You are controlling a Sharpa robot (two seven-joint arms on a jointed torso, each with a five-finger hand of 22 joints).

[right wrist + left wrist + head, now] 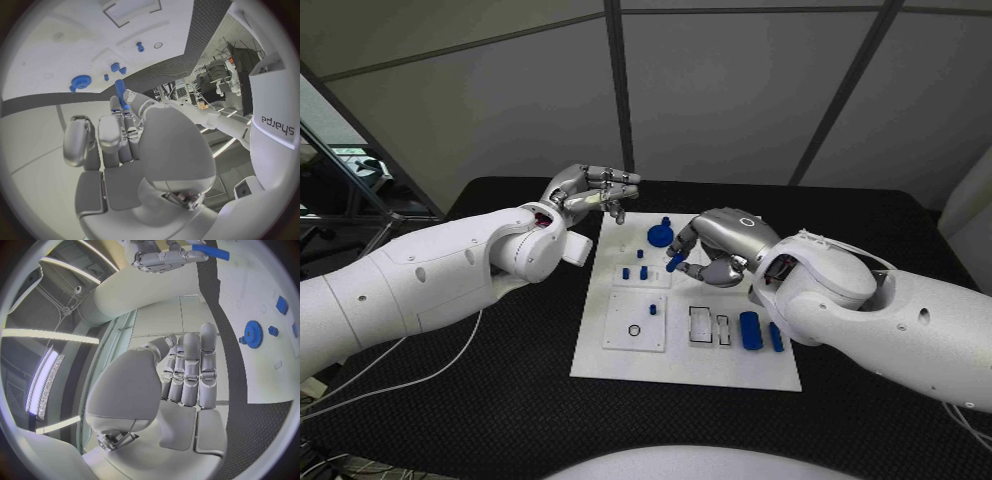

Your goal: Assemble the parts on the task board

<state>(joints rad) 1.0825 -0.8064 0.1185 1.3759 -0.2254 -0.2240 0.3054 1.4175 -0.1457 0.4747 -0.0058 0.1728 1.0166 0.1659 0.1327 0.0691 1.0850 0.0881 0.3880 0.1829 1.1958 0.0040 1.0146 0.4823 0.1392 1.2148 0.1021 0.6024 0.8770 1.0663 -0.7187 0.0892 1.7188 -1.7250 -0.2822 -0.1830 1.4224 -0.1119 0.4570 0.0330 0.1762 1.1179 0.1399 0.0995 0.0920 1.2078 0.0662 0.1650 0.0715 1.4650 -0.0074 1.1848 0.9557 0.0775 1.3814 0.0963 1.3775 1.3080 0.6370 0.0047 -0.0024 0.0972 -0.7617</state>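
Slim blue peg (pixel 121 93), white task board (pixel 687 368)

left hand (pixel 593 190): raised, fingers curled in, nothing held | right hand (pixel 711 248): raised, fingers pinching

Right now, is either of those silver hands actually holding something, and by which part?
The right hand pinches a slim blue peg by its upper end between its fingertips. The left hand holds nothing.

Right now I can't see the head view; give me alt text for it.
The right hand holds a small blue peg over the white task board. The left hand is raised beyond the board's far left corner. A blue gear and other blue parts sit on the board.
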